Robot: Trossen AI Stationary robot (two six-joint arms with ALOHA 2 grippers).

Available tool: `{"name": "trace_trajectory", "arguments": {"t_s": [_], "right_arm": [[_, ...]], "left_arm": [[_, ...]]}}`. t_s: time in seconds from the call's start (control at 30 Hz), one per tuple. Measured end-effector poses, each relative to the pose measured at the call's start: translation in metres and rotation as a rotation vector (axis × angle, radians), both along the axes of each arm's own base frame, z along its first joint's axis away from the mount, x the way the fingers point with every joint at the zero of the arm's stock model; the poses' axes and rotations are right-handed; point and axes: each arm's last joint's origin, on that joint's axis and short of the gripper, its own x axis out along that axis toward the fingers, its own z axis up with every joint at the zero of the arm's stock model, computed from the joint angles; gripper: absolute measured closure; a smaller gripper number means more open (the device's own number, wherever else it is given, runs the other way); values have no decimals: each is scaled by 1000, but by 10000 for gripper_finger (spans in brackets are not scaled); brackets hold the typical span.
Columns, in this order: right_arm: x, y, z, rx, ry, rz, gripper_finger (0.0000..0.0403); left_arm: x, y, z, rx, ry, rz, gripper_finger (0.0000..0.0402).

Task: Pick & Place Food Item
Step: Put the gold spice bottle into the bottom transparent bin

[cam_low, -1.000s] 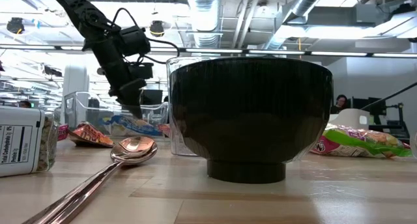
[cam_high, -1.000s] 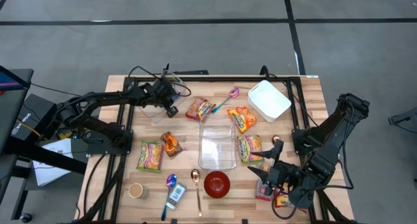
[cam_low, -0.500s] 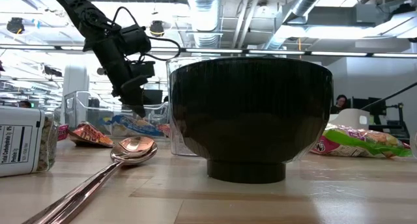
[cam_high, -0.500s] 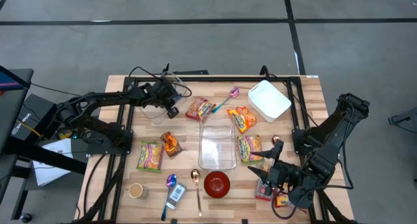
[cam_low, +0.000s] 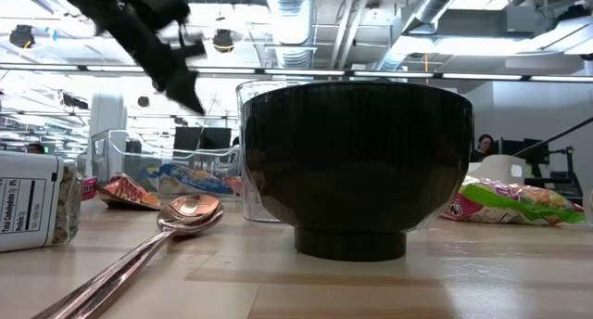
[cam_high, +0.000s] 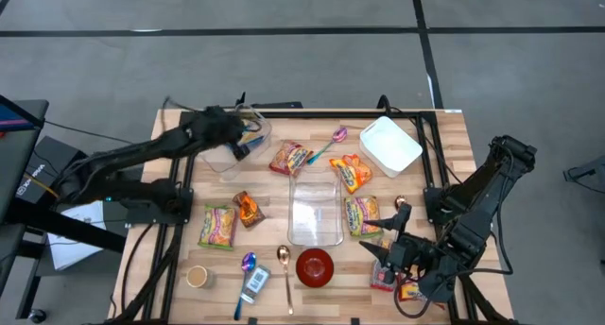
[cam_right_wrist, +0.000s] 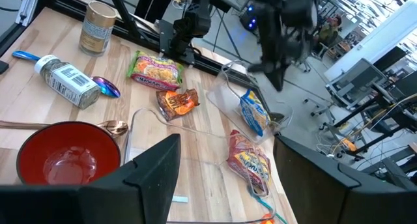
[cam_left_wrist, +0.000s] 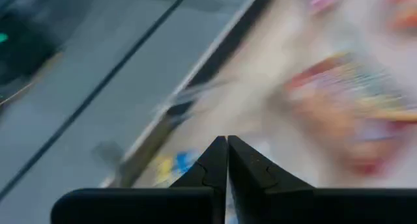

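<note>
Inside the clear tub: food packet point(cam_right_wrist: 253, 113), far-left corner of the counter point(cam_high: 444, 155)
Packet axis: lies lengthwise along the tub point(cam_high: 227, 153)
Left gripper point(cam_high: 238, 147): above the tub, packet just below; fingers pinched shut, empty
Right gripper point(cam_high: 389, 253): parked near the bowl point(cam_high: 315, 266), well apart; part open, empty
Nearer arm: left

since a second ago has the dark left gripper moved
Yes. The left gripper has risen over the clear plastic tub; its fingers are shut.
</note>
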Motion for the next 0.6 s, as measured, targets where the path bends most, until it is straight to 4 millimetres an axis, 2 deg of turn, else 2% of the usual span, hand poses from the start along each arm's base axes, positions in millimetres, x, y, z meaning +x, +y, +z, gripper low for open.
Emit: {"name": "trace_trajectory", "arguments": {"t_s": [0.23, 0.33, 0.43, 0.53, 0.6], "right_arm": [[-2, 1, 1, 3, -2, 9, 163], [-4, 1, 2, 7, -7, 13, 163], [-5, 0, 4, 11, -8, 14, 163], [-8, -1, 7, 24, -18, 19, 163], [-9, -2, 9, 33, -18, 25, 163]], "left_arm": [[-27, -65, 41, -107, -285, -548, 341], [-38, -87, 49, -133, -363, -662, 314], [-46, -104, 48, -162, -366, -765, 288], [-48, -118, 47, -191, -362, -848, 260], [-46, -126, 46, -203, -360, -842, 238]]}}
